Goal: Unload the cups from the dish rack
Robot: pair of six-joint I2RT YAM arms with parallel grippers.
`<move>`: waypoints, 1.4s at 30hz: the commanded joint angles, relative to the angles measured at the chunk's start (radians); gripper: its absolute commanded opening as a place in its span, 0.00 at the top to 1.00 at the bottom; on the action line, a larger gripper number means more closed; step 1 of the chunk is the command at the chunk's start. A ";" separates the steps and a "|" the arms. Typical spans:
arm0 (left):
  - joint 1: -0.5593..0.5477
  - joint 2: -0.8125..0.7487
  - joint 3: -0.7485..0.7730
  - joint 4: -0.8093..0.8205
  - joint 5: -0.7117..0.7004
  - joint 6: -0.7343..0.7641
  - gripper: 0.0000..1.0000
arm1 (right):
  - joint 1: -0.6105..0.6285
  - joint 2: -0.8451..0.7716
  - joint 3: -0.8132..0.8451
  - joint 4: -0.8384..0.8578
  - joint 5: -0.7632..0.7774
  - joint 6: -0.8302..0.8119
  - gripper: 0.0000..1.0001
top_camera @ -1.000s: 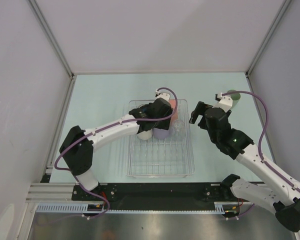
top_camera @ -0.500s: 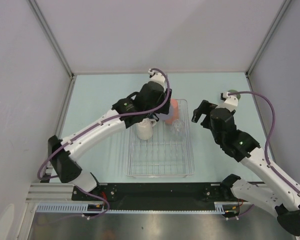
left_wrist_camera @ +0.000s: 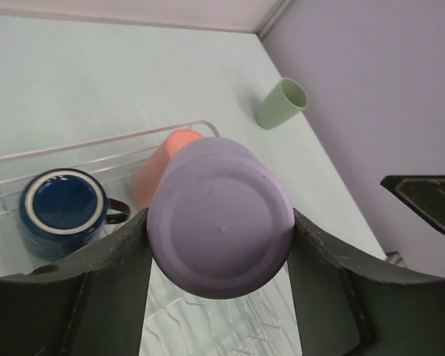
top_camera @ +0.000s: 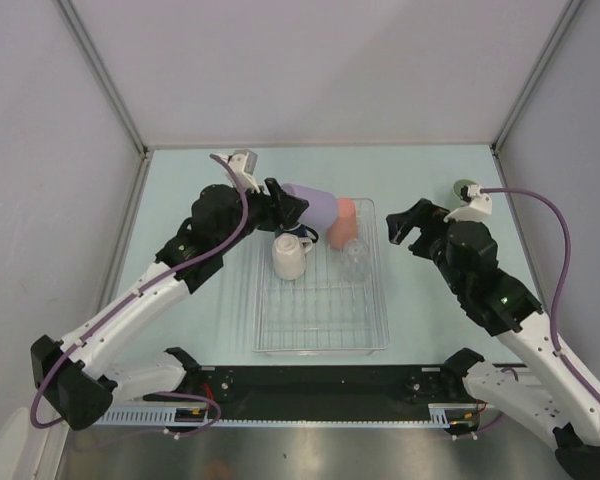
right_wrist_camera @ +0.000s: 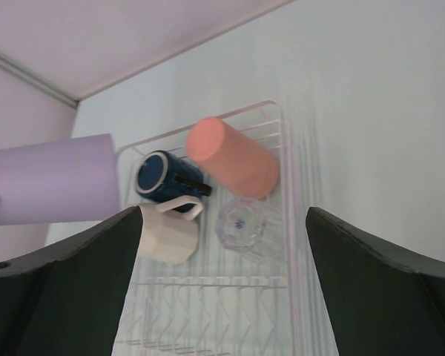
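Four cups (top_camera: pixel 290 258) in dish rack (top_camera: pixel 320 345), lavender tumbler (top_camera: pixel 315 207) held above

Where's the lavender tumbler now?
The lavender tumbler is held sideways in the left tool over the far-left corner of the dish rack in the top view, just left of the salmon tumbler.

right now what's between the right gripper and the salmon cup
Between right gripper and salmon cup: only the dish rack wall and bare table, top view.
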 commanded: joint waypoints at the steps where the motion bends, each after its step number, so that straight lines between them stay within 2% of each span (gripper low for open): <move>1: 0.051 -0.058 -0.081 0.301 0.263 -0.154 1.00 | -0.028 -0.032 -0.015 0.144 -0.213 0.041 0.02; 4: 0.097 -0.069 -0.159 0.464 0.409 -0.259 1.00 | -0.069 -0.034 -0.050 0.233 -0.423 0.093 0.01; 7: 0.129 -0.069 -0.238 0.619 0.509 -0.363 1.00 | -0.120 -0.037 -0.099 0.331 -0.567 0.158 0.02; 16: 0.166 0.018 -0.405 0.943 0.646 -0.562 1.00 | -0.195 -0.038 -0.234 0.698 -0.816 0.332 0.04; 21: 0.167 0.070 -0.433 1.046 0.669 -0.614 1.00 | -0.194 -0.017 -0.251 0.762 -0.867 0.369 0.08; 25: 0.167 0.087 -0.442 1.071 0.672 -0.627 1.00 | -0.183 0.027 -0.263 0.857 -0.913 0.412 0.10; 32: 0.167 0.086 -0.442 1.075 0.670 -0.620 0.99 | -0.134 0.086 -0.251 0.868 -0.905 0.395 0.11; 35: 0.167 0.060 -0.439 1.030 0.649 -0.582 0.99 | -0.131 0.063 -0.234 0.816 -0.875 0.358 0.11; 36: 0.167 0.051 -0.436 1.002 0.640 -0.564 1.00 | -0.131 0.042 -0.227 0.752 -0.832 0.340 0.10; 39: 0.167 0.005 -0.402 0.850 0.584 -0.467 1.00 | -0.129 -0.038 -0.190 0.624 -0.754 0.253 0.08; 42: 0.167 -0.023 -0.374 0.762 0.529 -0.400 1.00 | -0.126 -0.052 -0.164 0.560 -0.764 0.225 0.08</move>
